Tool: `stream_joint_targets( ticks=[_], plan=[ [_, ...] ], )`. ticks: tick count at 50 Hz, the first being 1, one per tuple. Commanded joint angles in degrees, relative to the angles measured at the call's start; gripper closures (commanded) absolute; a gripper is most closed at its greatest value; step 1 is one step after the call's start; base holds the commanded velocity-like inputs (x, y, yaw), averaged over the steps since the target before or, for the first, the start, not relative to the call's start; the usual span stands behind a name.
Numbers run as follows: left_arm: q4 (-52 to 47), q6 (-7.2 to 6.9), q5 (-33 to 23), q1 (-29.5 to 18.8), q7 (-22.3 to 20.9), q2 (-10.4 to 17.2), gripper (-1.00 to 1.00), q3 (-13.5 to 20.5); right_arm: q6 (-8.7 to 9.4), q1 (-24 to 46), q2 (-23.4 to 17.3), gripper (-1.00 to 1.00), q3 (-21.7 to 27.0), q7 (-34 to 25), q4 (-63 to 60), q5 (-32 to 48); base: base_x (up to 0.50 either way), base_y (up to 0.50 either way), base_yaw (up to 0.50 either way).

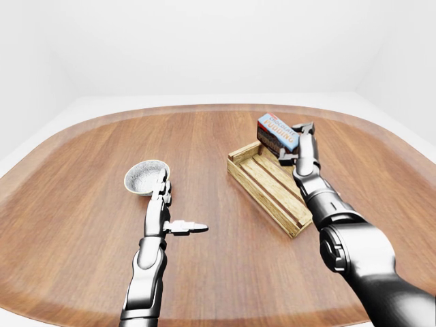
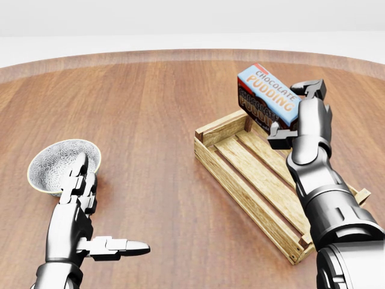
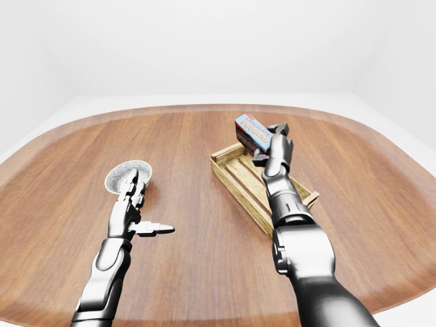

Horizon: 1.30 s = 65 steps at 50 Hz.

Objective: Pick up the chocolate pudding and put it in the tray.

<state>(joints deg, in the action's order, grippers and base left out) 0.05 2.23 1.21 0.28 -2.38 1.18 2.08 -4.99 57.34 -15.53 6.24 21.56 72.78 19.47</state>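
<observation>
R hand (image 2: 293,111) clamps chocolate pudding (image 2: 268,96) w/ fingers, held tilted above tray (image 2: 240,180)'s 12 o'clock end, prob. to clear the rim. L hand (image 2: 81,198) empty, fingers spread, at bowl (image 2: 51,162)'s 5 o'clock.

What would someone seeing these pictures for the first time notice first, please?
The eye goes to the blue and brown chocolate pudding box, held tilted in the right hand above the top end of the slatted wooden tray, right of centre in the head view. Next comes the white speckled bowl at the left on the wooden table, with the open left hand just below it.
</observation>
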Motion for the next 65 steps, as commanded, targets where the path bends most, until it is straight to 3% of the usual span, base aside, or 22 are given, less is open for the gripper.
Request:
stream_joint_targets(
  ticks=[1, 6, 14, 26, 30, 36, 65],
  plan=[
    [0.0, -0.76, 0.8, -0.1, -0.8, -0.1, -1.00, 0.1, -0.01, -1.8, 0.2, 1.00, 0.5, 6.3, 0.0, -2.3, 0.00, 0.00, 0.00],
    [-0.5, -1.00, 0.7, 0.2, -0.8, -0.2, -1.00, 0.0, -0.01, -1.6, -0.1, 1.00, 1.3, 8.4, -0.9, -4.3, 0.00, 0.00, 0.00],
    [0.5, -0.04, 0.7, 0.1, -0.9, -0.2, -1.00, 0.0, -0.01, -2.8, 0.1, 1.00, 1.1, 7.5, -1.6, -6.3, 0.00, 0.00, 0.00],
    [-0.2, -0.85, 0.7, 0.0, -0.9, -0.1, -1.00, 0.0, -0.01, -5.5, 1.7, 1.00, 0.4, 6.2, -3.0, -7.1, 0.00, 0.00, 0.00],
    [0.3, -0.32, 0.6, 0.0, -0.9, -0.2, -1.00, 0.0, -0.01, -6.6, 2.4, 1.00, 0.3, 5.6, -3.5, -7.5, 0.00, 0.00, 0.00],
    [-0.4, -0.88, 0.6, 0.2, -0.9, -0.2, -1.00, 0.0, -0.01, -7.6, 3.0, 1.00, 0.1, 4.6, -3.9, -8.1, 0.00, 0.00, 0.00],
    [0.6, -0.38, 0.7, -0.3, -0.7, -0.1, -1.00, 0.1, -0.01, -10.3, 2.4, 1.00, 0.8, 5.1, -0.7, -7.6, 0.00, 0.00, 0.00]
  ],
)
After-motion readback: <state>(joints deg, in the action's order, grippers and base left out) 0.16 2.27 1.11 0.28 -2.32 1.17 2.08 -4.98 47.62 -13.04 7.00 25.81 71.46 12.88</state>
